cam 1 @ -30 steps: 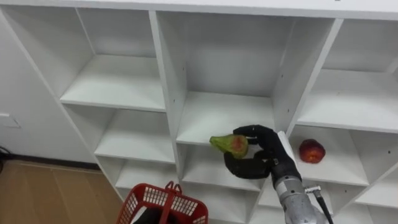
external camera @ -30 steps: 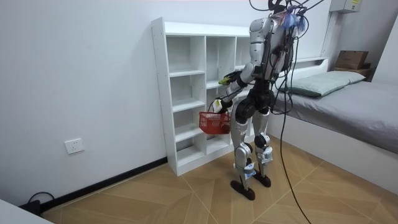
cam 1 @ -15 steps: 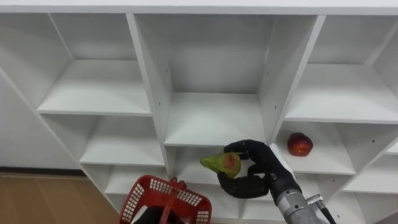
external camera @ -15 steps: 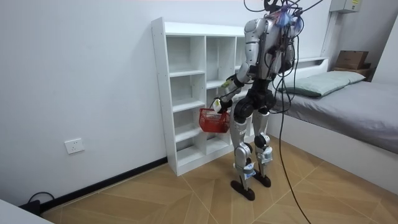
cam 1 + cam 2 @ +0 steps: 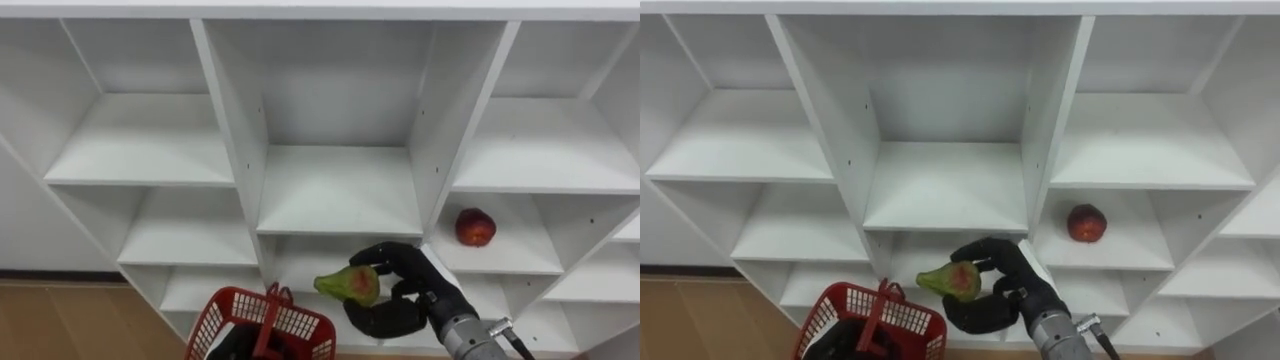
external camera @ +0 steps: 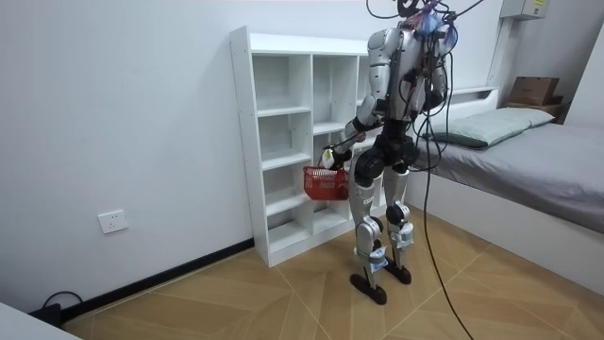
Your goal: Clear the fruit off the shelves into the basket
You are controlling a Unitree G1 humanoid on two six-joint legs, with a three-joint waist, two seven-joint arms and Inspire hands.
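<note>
The robot stands at the white shelf [image 5: 340, 190], right hand [image 5: 405, 295] curled round a green-red pear [image 5: 348, 285], held before the shelves just above and right of the red basket [image 5: 300, 325]. The left hand [image 5: 240, 345] seems to be under the basket's handle, but I can't tell its grip. 1 red fruit [image 5: 475, 227] sits in the right compartment
</note>
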